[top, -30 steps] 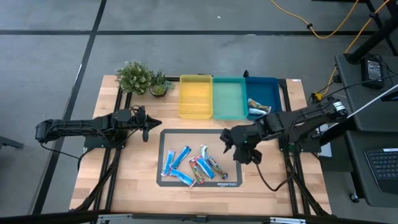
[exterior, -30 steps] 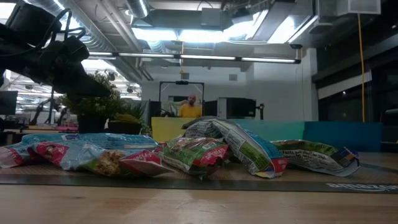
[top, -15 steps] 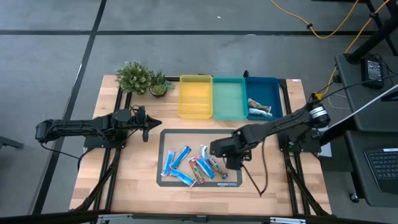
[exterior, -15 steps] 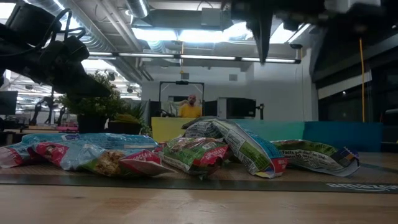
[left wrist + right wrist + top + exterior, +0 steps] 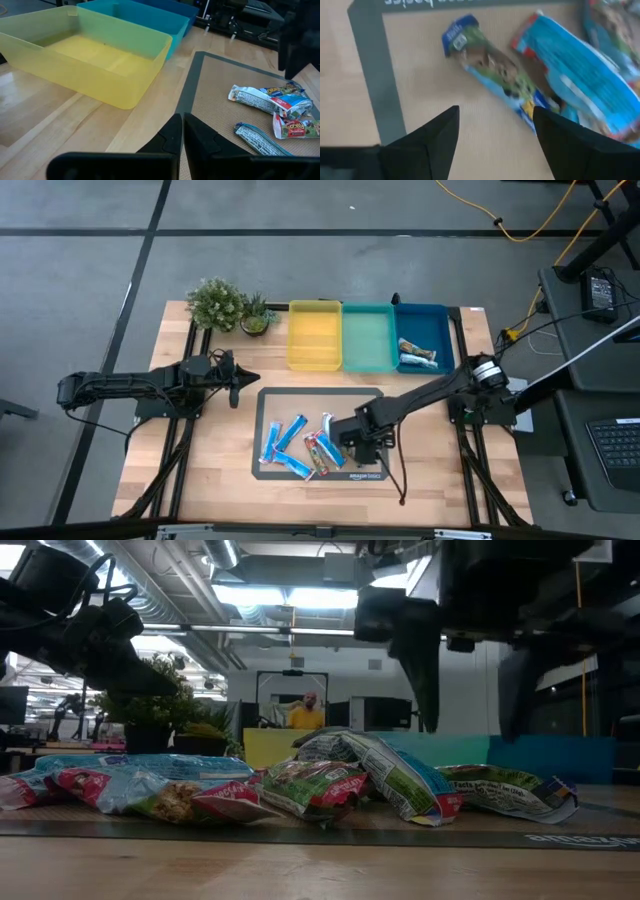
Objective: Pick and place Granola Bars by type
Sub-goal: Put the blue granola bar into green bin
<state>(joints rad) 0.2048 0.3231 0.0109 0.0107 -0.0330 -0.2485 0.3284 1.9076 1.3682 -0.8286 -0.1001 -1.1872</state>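
Note:
Several granola bars (image 5: 300, 446) lie loose on the dark mat (image 5: 366, 402): bright blue ones on its left, red-and-blue and green-and-blue ones on its right. Two more bars (image 5: 416, 353) lie in the blue tray (image 5: 425, 325). My right gripper (image 5: 356, 442) hangs open just above the mat's right part. In the right wrist view (image 5: 495, 125) its fingers stand on either side of a green-and-blue bar (image 5: 492, 80), above it and apart from it. In the low view the right gripper (image 5: 470, 685) is over the pile. My left gripper (image 5: 237, 383) waits shut by the mat's far left corner.
The yellow tray (image 5: 315, 338) and the teal tray (image 5: 368, 340) stand beside the blue one along the table's far edge. Two small potted plants (image 5: 228, 307) stand at the far left. Bare wood lies left and right of the mat. A person (image 5: 305, 712) shows far behind.
My right gripper has moved only a little sideways, over the mat's right part. It has come down, so that its fingers now show in the low view above the bars. The bars have not moved.

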